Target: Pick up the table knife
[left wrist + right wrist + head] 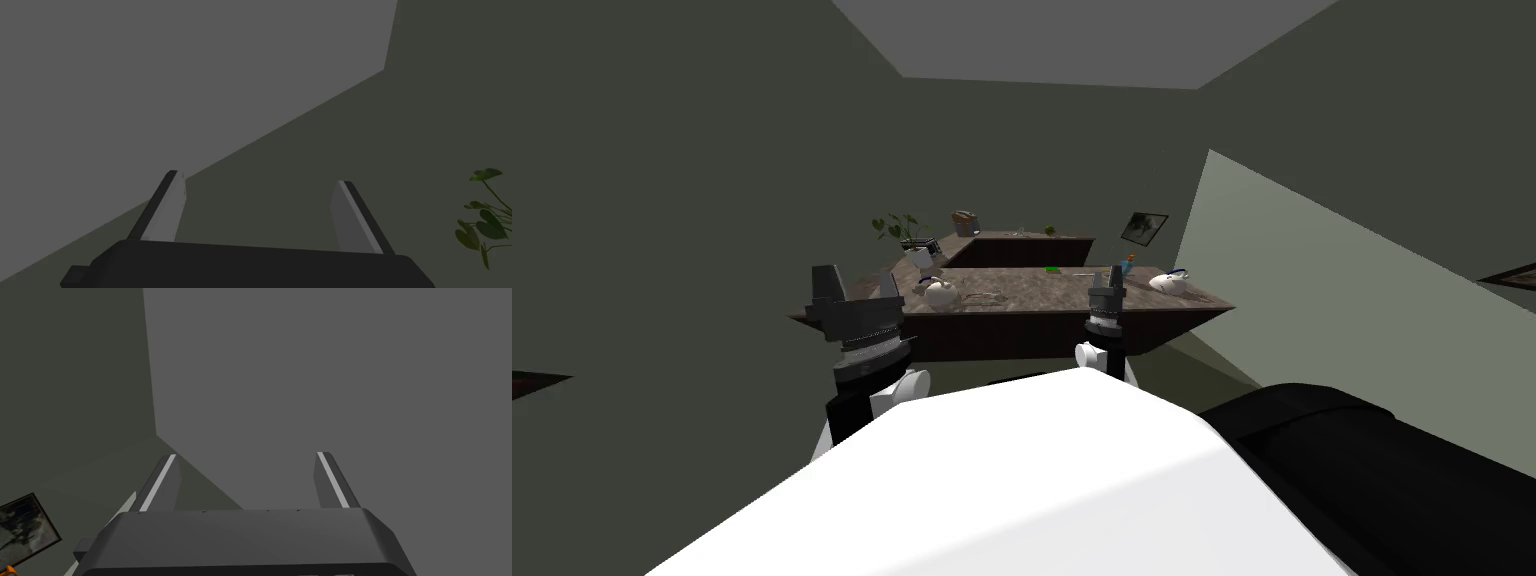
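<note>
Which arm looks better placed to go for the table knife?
Probably the right. A thin pale sliver, possibly the knife, lies on the table just beyond the right end effector. The left end effector sits farther off. Both are open, pointing up.

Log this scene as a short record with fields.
left gripper: open, pointing upward, holding nothing
right gripper: open, pointing upward, holding nothing
table: dark brown, ahead, beyond both grippers
on table: white teapot, leafy plant, small green item
table knife: too small to pick out
</note>
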### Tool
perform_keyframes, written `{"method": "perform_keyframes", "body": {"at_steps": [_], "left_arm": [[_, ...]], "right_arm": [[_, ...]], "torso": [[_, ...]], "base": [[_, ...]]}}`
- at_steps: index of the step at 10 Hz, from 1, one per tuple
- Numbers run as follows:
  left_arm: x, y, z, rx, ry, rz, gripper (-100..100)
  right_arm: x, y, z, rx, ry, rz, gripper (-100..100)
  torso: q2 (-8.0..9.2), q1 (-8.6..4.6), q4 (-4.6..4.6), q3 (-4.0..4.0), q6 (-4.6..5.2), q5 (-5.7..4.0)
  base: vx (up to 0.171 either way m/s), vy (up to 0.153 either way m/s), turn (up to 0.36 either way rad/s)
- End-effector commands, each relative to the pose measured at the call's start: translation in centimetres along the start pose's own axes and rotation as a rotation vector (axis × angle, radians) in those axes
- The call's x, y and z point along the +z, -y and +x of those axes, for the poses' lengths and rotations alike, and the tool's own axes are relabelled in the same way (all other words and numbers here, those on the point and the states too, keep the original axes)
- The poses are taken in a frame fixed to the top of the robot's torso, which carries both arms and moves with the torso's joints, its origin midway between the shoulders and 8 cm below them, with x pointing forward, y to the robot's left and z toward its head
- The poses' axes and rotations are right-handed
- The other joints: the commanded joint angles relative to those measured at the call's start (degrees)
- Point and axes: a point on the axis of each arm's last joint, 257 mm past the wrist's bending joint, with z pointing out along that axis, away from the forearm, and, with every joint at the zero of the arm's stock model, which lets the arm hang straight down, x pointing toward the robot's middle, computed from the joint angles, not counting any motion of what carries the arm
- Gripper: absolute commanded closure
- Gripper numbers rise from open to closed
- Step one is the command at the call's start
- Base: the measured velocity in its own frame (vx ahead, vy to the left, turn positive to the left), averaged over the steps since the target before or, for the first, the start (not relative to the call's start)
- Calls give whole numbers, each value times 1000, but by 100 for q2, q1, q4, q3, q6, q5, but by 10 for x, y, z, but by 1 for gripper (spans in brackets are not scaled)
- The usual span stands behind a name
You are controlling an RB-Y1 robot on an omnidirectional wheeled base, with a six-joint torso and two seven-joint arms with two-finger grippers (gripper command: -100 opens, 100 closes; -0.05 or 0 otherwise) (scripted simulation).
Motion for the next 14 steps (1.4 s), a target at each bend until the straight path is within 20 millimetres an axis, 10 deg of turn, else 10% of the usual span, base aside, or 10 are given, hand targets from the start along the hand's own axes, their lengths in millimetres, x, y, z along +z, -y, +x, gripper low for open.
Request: {"method": "perform_keyframes", "body": {"at_steps": [1, 14], "left_arm": [[-1, -20, 1, 37, -40, -56, -100], [-12, -146, -54, 323, -100, -415, -100]], "right_arm": [[0, 0, 0, 0, 0, 0, 0], [0, 0, 0, 0, 0, 0, 0]], "torso": [[0, 0, 0, 0, 0, 0], [-7, -10, -2, -4, -1, -3]], "base": [[4, -21, -115], [16, -32, -90]]}}
